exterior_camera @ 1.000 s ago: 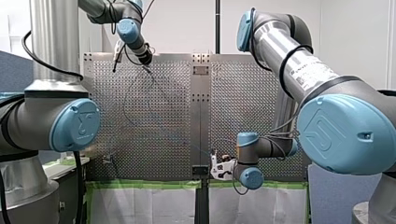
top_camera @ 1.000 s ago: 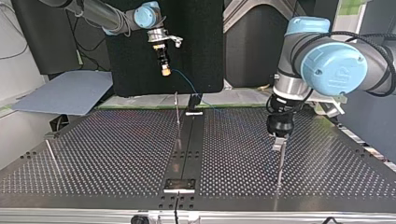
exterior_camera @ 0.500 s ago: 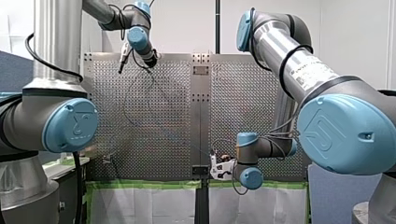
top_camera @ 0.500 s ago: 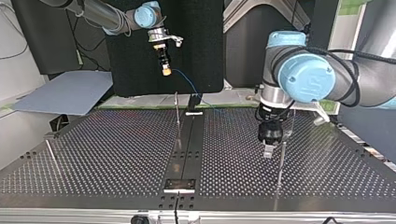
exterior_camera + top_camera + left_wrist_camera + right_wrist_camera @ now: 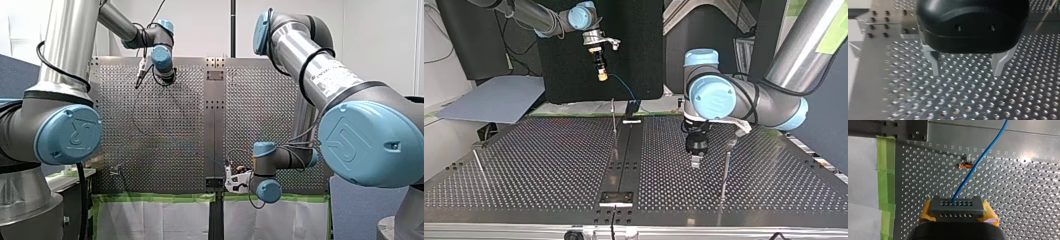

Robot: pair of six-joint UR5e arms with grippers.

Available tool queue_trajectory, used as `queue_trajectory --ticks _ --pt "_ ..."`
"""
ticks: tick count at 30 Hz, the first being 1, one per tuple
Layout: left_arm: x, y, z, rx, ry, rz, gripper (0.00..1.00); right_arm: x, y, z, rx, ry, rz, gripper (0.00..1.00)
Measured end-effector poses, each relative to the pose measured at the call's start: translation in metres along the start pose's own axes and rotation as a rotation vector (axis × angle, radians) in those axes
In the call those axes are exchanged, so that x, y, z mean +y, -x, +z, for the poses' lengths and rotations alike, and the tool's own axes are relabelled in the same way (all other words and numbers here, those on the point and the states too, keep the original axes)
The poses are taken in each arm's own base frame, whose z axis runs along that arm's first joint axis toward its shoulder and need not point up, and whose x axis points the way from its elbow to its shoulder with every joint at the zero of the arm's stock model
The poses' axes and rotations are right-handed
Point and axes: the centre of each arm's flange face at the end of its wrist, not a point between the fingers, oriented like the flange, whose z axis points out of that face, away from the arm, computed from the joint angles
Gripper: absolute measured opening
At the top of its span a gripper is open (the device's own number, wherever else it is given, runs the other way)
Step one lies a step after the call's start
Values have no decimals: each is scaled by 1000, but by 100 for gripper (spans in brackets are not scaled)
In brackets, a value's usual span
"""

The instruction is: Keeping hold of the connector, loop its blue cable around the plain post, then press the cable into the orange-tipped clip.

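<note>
right fingers [image 5: 926, 212] — clamped on connector [image 5: 957, 207], blue cable [image 5: 983, 157] leading ahead | left fingers [image 5: 934, 61] — spread above perforated table [image 5: 973, 100]

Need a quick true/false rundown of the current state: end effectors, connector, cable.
1. My right end effector is shut on the connector. True.
2. My left end effector holds the blue cable. False: it is open and empty over the table.
3. My right end effector rests on the table. False: in the top view it hangs above it.
4. The blue cable leaves the connector's holed face. True.
</note>
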Motion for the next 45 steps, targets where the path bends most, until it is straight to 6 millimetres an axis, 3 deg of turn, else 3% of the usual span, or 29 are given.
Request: queue_trajectory --ticks 7,16,26,34,45 --pt "-8 -13 8 18 51 60 100 0 0 0 1 -1 0 0" --pt "-3 -18 14 28 136 134 100 0 0 0 1 -1 0 0" --pt "-17 -46 28 84 204 245 100 0 0 0 0 0 -1 0" --pt "-15 -50 30 99 247 288 100 0 0 0 1 0 0 0" --pt "-33 -92 55 144 242 309 100 0 0 0 1 0 -1 0"
